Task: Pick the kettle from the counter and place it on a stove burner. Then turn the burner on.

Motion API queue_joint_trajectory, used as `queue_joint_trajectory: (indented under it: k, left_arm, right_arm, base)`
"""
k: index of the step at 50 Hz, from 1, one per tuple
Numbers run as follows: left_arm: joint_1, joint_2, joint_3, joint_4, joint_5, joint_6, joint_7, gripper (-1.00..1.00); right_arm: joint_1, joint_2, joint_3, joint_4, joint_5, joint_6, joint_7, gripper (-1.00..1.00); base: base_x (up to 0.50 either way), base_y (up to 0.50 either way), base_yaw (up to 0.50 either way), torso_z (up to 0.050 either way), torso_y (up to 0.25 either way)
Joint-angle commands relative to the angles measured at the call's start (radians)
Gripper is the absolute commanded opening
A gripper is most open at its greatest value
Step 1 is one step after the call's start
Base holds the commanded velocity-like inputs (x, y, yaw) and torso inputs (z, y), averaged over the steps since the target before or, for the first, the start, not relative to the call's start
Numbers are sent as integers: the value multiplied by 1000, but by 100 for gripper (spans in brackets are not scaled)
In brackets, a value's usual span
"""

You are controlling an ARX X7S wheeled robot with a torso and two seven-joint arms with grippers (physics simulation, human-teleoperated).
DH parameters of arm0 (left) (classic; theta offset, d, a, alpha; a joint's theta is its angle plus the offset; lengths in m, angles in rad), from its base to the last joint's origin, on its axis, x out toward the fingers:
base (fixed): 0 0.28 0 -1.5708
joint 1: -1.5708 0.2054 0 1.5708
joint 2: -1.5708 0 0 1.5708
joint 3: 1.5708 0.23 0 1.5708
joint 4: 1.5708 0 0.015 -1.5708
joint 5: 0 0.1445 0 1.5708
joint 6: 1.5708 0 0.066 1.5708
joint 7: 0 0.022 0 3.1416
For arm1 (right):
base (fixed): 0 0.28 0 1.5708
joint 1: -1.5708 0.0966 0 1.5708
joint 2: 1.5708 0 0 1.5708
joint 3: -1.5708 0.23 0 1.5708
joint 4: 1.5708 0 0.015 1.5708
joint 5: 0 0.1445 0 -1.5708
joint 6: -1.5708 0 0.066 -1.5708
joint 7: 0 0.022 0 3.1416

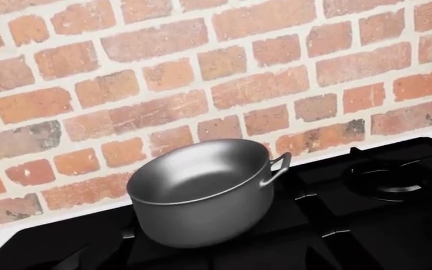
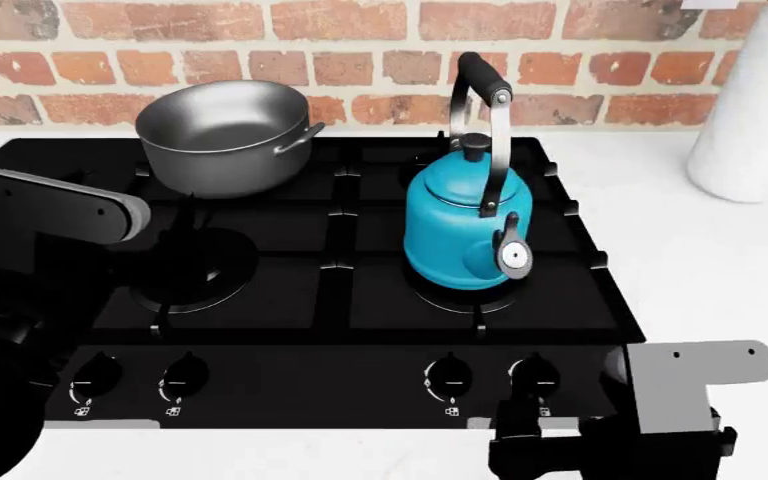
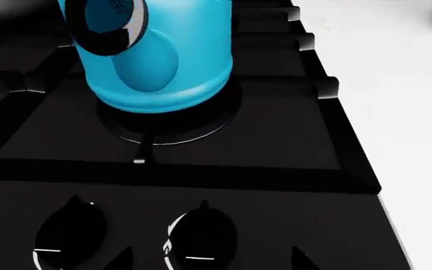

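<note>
The teal-blue kettle stands upright on the front right stove burner of the black hob, handle up; nothing grips it. In the right wrist view the kettle rests on its ring. My right gripper is open at the hob's front edge. Its dark fingers sit just below the rightmost knob without closing on it. The head view shows this gripper just below that knob. My left gripper is open and empty, low over the hob, in front of the pot.
A grey steel pot sits on the back left burner, also seen from the left wrist. Other knobs line the front panel. White counter flanks the hob, with a white utensil holder at the back right. A brick wall rises behind.
</note>
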Motion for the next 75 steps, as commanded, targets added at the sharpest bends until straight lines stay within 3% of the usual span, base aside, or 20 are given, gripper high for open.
queue_joint_trajectory:
  k: [1, 29, 30, 61, 75]
  left_arm:
    - [13, 2, 4, -4, 10, 10, 5, 100]
    - [23, 3, 8, -13, 19, 21, 9, 100]
    - [23, 3, 7, -12, 19, 21, 8, 100]
    - [34, 4, 11, -10, 25, 32, 9, 100]
    - [36, 7, 12, -12, 29, 38, 10, 100]
  right_arm:
    - [9, -22, -15, 20, -12, 24, -9, 100]
    - [3, -48, -27, 66, -46, 28, -44, 100]
    - [5, -47, -26, 63, -47, 30, -40, -100]
    - [0, -39, -31, 46, -79, 40, -44, -100]
    - [26, -21, -71, 18, -157, 121, -144, -100]
  base:
    - [0, 0, 0, 0, 0]
    - [0, 0, 0, 0, 0]
    - [0, 0, 0, 0, 0]
    - [0, 0, 0, 0, 0]
    - [0, 0, 0, 1, 1]
